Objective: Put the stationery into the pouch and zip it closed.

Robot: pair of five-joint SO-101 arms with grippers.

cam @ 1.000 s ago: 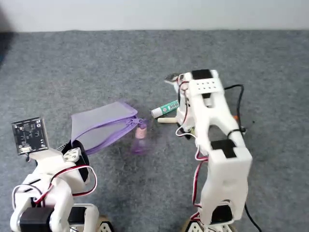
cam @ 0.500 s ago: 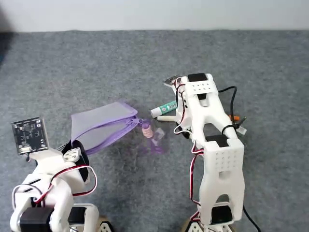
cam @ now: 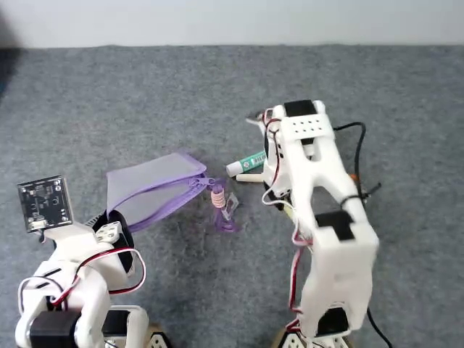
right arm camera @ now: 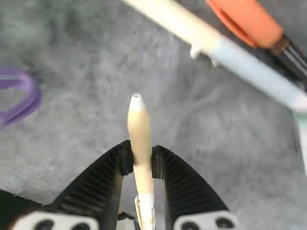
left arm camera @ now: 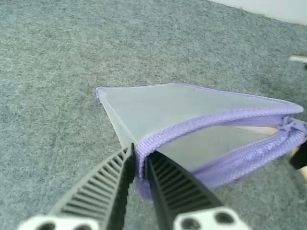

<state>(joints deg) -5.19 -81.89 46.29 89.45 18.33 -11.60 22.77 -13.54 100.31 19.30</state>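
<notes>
Since 0.5 s ago the right arm has swung slightly back to the right. The pink charm (cam: 216, 196) and purple loop (cam: 226, 223) at the zipper end have shifted a little toward the pouch. Left arm and pouch unchanged. The pouch (cam: 156, 187), purple mesh, lies on the grey mat (cam: 145, 94) left of centre, with its mouth toward the right arm and its zipper open. The left gripper (left arm camera: 139, 162) has its fingers closed on the zipper edge at the pouch's near corner, lifting that edge. The right gripper (right arm camera: 140, 157) has its fingers clamped on a cream pen (right arm camera: 137, 120), whose tip sticks out past the fingertips above the mat. Just beyond that tip, on the mat, lie a pale pen (right arm camera: 216, 45) and an orange marker (right arm camera: 247, 19), close together. In the high view a green and white tube (cam: 246, 162) lies beside the right arm's forward end, apart from the pouch mouth. A cream tip (cam: 250, 178) shows just below the tube from under the arm; cannot tell whether it is the held pen.
</notes>
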